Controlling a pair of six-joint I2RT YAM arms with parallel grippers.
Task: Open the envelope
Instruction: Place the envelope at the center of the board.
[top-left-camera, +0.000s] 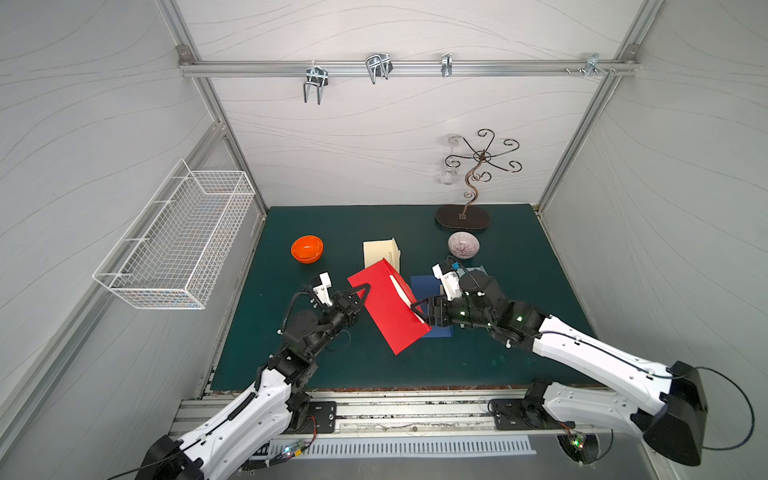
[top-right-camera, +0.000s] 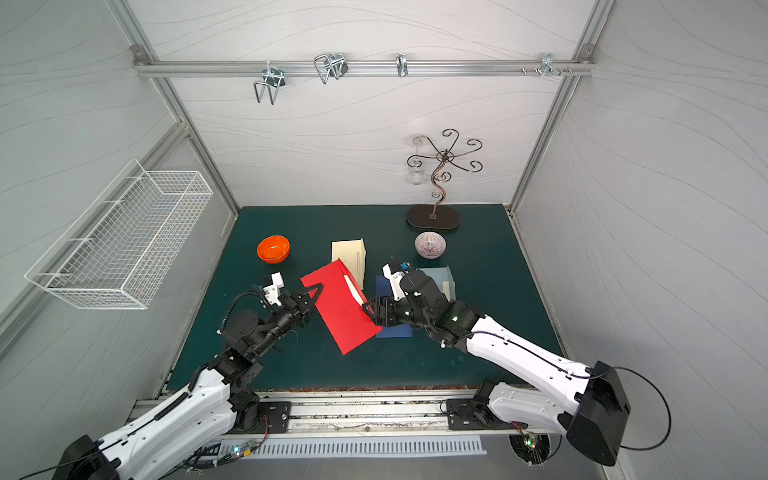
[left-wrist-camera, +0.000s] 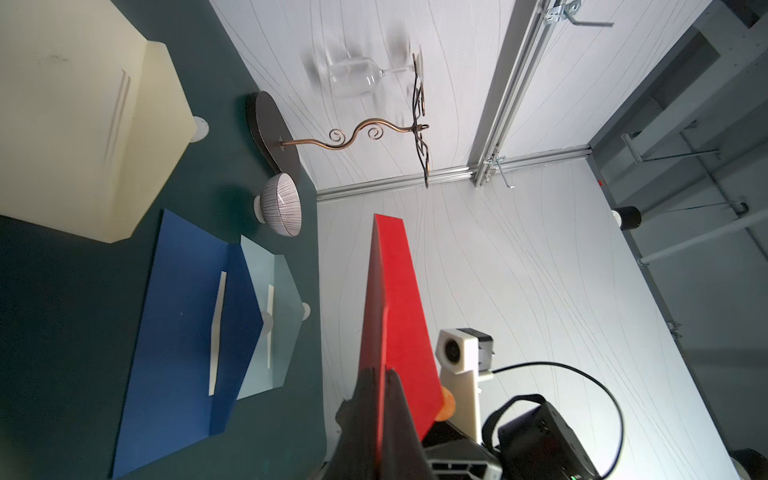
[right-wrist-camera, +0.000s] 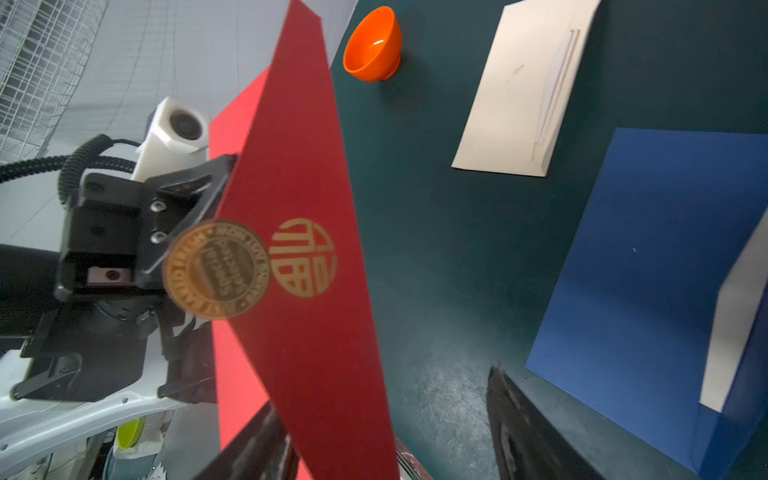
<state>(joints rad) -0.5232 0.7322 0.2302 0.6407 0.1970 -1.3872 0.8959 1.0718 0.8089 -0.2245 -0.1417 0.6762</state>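
The red envelope (top-left-camera: 388, 309) (top-right-camera: 340, 309) hangs tilted above the green mat between both arms. My left gripper (top-left-camera: 362, 291) (left-wrist-camera: 382, 374) is shut on its left edge, and both fingers press the red card. In the right wrist view the darker red flap (right-wrist-camera: 307, 332) stands away from the envelope's body, with a round gold seal (right-wrist-camera: 216, 270) at its tip. My right gripper (top-left-camera: 419, 307) (right-wrist-camera: 386, 432) is at the envelope's right edge, open. The flap runs between its jaws close to one finger, and a wide gap separates it from the other finger (right-wrist-camera: 523, 424).
On the mat lie a cream envelope (top-left-camera: 380, 251), a dark blue envelope (top-left-camera: 424, 284) and a light blue envelope (top-right-camera: 440, 276). An orange bowl (top-left-camera: 307, 248) and a striped bowl (top-left-camera: 463, 245) sit further back. A glass stand (top-left-camera: 462, 217) is at the rear right, a wire basket (top-left-camera: 178, 241) on the left wall.
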